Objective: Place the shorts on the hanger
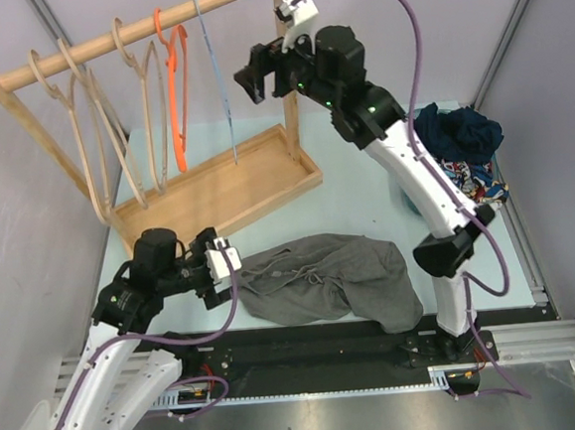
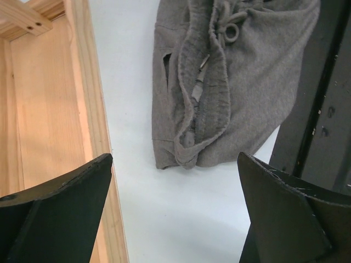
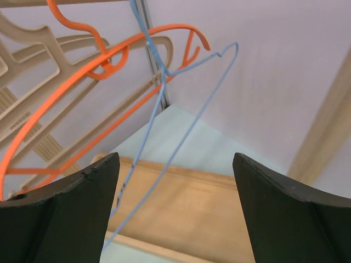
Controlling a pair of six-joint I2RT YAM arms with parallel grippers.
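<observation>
Grey shorts [image 1: 332, 276] lie crumpled on table [image 1: 366, 194]; blue hanger [image 1: 216, 81] hangs on rail [image 1: 134, 38]; left gripper [image 2: 175, 159] and right gripper [image 3: 175, 159] both spread wide, empty.

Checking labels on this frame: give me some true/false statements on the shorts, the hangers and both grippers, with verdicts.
1. The shorts lie on the table, on no hanger. True.
2. The left gripper is shut on the shorts. False: its jaws are open and empty, and the shorts lie beyond them.
3. The light-blue hanger hangs from the wooden rail. True.
4. The right gripper holds the orange hanger. False: it is open and empty, facing the light-blue hanger.
5. In the top view, the orange hanger hangs right of the light-blue one. False: it hangs left.
</observation>
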